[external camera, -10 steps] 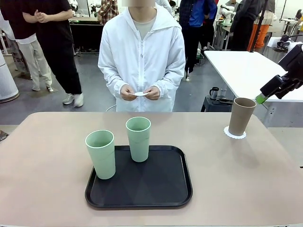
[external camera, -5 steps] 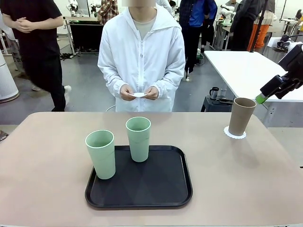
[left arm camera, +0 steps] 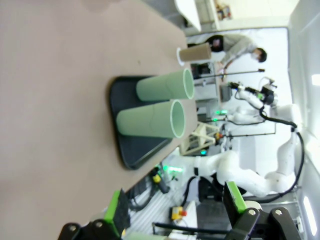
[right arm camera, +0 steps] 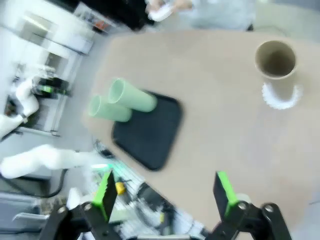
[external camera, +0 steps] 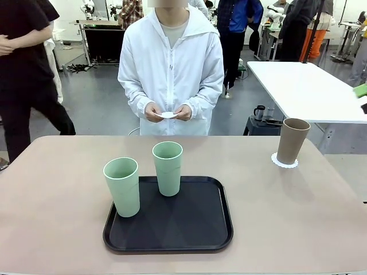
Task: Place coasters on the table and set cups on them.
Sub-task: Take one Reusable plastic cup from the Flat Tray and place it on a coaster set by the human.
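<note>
Two of the cups stand upright on the black tray [external camera: 195, 223], left of the middle of the table [external camera: 57, 189]: the front green cup [external camera: 122, 187] at the tray's left edge and the rear green cup [external camera: 168, 168] just behind it to the right. That makes your left gripper [left arm camera: 175, 206] the nearer one. Its jaws are spread wide with nothing between them, and both cups lie straight ahead of its fingers. Its wrist view is rolled, so the cups look laid over, but their long axis is vertical and you would probably want a side-on grasp. The brown cup [external camera: 293, 140] already sits on the placed coaster [external camera: 285, 162] at the table's far right. Your right gripper [right arm camera: 164, 194] hangs high over the table, jaws released and empty, well apart from everything. No coaster lies ready for a green cup: the person's hands [external camera: 184, 112] hold the held coaster [external camera: 168, 114] off the table beyond its far edge, so you should likely wait for it before picking
</note>
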`<act>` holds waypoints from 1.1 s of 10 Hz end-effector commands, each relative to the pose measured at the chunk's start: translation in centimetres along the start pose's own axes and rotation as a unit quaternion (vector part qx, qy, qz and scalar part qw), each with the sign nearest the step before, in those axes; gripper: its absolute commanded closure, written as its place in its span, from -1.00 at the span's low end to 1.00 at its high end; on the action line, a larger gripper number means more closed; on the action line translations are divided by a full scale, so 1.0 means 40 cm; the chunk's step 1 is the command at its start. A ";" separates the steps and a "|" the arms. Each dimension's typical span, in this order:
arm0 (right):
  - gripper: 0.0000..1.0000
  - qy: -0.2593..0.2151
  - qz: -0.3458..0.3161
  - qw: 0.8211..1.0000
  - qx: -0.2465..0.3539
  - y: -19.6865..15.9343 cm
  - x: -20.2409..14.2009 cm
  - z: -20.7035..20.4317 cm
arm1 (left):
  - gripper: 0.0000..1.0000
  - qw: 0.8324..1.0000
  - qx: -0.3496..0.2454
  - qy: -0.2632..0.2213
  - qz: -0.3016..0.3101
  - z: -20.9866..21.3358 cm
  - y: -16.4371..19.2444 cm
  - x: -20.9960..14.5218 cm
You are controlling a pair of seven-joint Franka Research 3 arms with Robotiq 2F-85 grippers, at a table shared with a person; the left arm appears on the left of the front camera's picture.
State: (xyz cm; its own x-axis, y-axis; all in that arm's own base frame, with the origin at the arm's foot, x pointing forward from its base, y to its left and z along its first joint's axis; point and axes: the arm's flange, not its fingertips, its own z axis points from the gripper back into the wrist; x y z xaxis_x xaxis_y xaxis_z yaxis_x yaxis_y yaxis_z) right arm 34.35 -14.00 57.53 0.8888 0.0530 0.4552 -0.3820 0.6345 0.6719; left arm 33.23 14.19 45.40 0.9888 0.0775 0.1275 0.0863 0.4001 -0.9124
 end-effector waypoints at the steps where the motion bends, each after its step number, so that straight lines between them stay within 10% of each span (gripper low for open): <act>1: -1.00 0.032 -0.064 0.993 0.095 -0.124 -0.001 0.051 | -1.00 1.000 -0.006 -0.004 -0.003 0.000 -0.004 -0.001; 5: -1.00 0.044 -0.061 0.981 0.178 -0.367 -0.079 0.080 | -1.00 1.000 -0.006 -0.004 -0.003 0.000 -0.004 -0.001; 11: -1.00 -0.004 -0.122 0.972 0.203 -0.497 -0.089 0.081 | -1.00 1.000 -0.006 -0.004 -0.003 0.000 -0.004 -0.001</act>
State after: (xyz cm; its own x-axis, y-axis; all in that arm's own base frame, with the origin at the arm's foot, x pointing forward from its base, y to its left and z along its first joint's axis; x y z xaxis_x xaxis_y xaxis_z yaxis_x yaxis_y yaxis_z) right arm 37.48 -28.66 43.89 0.9663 -0.0545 0.2514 -0.2246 0.2974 0.9279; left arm 33.24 14.18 45.40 0.9888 0.0771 0.1275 0.0864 0.4002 -0.9124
